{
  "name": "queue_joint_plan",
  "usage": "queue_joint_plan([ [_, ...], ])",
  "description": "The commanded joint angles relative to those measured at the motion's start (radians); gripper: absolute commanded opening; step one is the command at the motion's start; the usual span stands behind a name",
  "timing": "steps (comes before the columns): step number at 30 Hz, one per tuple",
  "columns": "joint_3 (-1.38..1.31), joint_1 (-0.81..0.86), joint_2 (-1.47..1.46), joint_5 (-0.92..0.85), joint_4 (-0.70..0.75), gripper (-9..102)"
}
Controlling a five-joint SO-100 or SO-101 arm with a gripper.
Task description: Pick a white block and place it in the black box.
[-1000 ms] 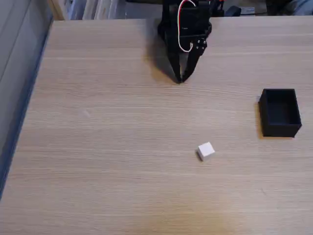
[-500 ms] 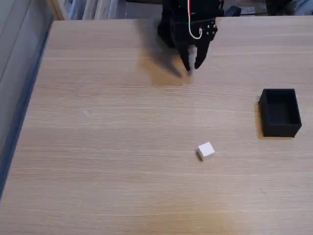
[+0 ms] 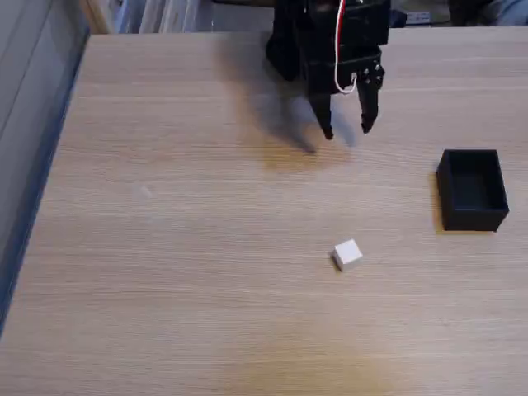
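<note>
A small white block [image 3: 347,254] lies on the wooden table, a little right of centre and towards the front in the fixed view. The black box [image 3: 472,190] stands open-topped near the right edge, with nothing visible inside it. My black gripper [image 3: 347,131] hangs above the table at the back, well behind the block and to the left of the box. Its two fingers are spread apart with nothing between them.
The light wooden table [image 3: 181,247] runs wide to the left and front of the block. A blue-grey edge [image 3: 33,206] borders the table on the left. Clutter lies behind the table's far edge.
The gripper has lifted off the table, swung slightly right and forward, and its fingers have gone from shut to open. Block and box have not moved.
</note>
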Motion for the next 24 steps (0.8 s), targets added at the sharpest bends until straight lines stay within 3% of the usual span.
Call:
queue_joint_plan([
  [1, -0.084, 0.026, -0.115, 0.002, -0.08, 25],
  [11, -0.291, 0.067, -0.443, -0.005, -0.227, 27],
  [24, -0.508, 0.103, -0.712, -0.026, -0.316, 28],
])
